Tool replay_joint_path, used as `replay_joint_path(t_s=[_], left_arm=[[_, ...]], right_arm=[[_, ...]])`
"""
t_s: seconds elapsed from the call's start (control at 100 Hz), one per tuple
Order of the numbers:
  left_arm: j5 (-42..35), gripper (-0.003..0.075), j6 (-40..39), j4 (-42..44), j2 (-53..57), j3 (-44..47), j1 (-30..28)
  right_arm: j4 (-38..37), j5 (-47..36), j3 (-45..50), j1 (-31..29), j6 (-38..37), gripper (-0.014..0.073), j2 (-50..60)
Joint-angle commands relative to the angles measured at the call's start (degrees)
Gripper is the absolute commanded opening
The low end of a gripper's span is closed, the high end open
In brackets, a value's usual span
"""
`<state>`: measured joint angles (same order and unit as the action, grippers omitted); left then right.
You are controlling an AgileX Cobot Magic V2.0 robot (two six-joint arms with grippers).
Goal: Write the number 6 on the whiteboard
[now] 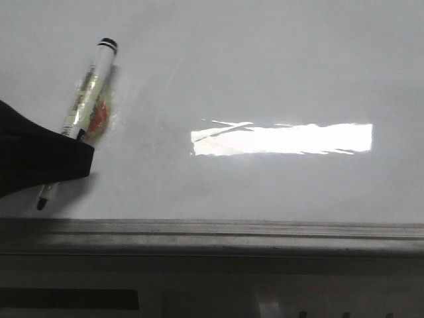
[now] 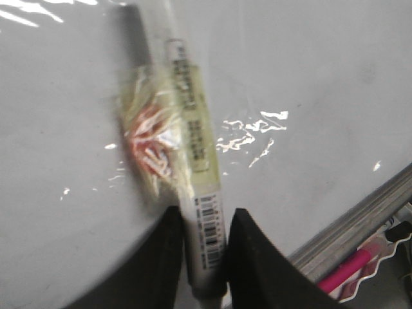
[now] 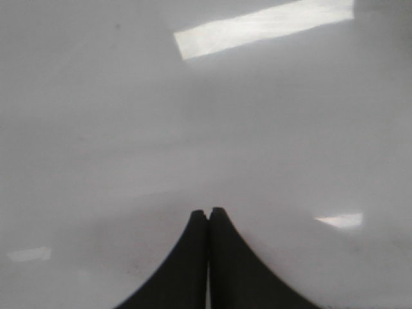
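Whiteboard (image 1: pixel 265 66) glossy white, marked with a bright rectangular reflection; rail (image 1: pixel 212 233) grey. Marker (image 1: pixel 89 89) white-barrelled, black-capped, wrapped in a yellowish label with red-orange print and a barcode. Left gripper (image 2: pixel 205 225) black.

Right gripper (image 3: pixel 207 215), black, w/ both fingertips pressed together, no gap between them and nothing held. Beyond it, the whiteboard (image 3: pixel 129 129): glossy, pale grey-white, no marks visible. A bright rectangular light reflection (image 3: pixel 264 27) slants across the board; two fainter glints nearer the gripper.
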<state>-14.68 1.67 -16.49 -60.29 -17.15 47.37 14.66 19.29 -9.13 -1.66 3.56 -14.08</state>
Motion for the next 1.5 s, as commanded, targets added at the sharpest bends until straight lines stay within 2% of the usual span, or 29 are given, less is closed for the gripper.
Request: replay_joint_path(t_s=[0.0,0.03,0.23,0.34,0.46,0.7,0.88,0.97,1.12,1.16,1.35,1.49], left_arm=[[-2.88,0.0021,-0.05,-0.49,-0.27,-1.48,-0.47],[-2.88,-0.0020,-0.05,-0.49,-0.27,-1.48,-0.47],[-2.88,-0.0020,-0.05,-0.02,0.14,-1.48,0.48],[-2.88,-0.0020,-0.05,2.87,1.59,-1.48,2.63],[-2.88,-0.0020,-0.05,8.93,3.49,-1.48,4.91],[-2.88,-0.0020,-0.05,19.76,4.91,-1.48,5.89],[-5.15,-0.0020,-0.05,25.77,4.91,-1.48,5.89],[-5.70,-0.0020,-0.05,28.90,4.91,-1.48,5.89],[-6.32,-0.0020,-0.05,32.00,4.91,-1.48,5.89],[-6.47,-0.0020,-0.05,31.99,4.91,-1.48,5.89],[-6.94,-0.0020,-0.15,33.41,4.91,-1.48,5.89],[-7.18,-0.0020,-0.26,33.41,4.91,-1.48,6.25]], right_arm=[[0.40,-3.48,-2.21,1.35,0.30,-0.0064,-1.02],[0.40,-3.51,-2.31,1.84,0.30,-0.0064,-1.02],[0.40,1.57,-5.51,5.78,0.89,-0.0064,-1.02],[0.40,4.76,-7.33,8.55,7.44,-0.0064,-1.02],[1.44,5.68,-8.20,11.48,10.72,-0.0064,-1.27],[15.22,6.18,-11.77,19.55,27.32,-0.0064,-8.72],[20.07,5.92,-17.22,27.72,32.09,-0.0058,-17.83],[20.21,3.17,-19.71,32.83,32.09,0.0017,-22.29],[20.30,-4.33,-22.70,41.43,32.09,0.0295,-28.76],[20.30,-5.05,-23.43,43.54,32.09,0.0335,-30.50],[20.34,-7.37,-27.62,49.80,32.09,0.0344,-37.99],[21.49,-8.84,-30.31,51.32,32.09,0.0343,-41.61]])
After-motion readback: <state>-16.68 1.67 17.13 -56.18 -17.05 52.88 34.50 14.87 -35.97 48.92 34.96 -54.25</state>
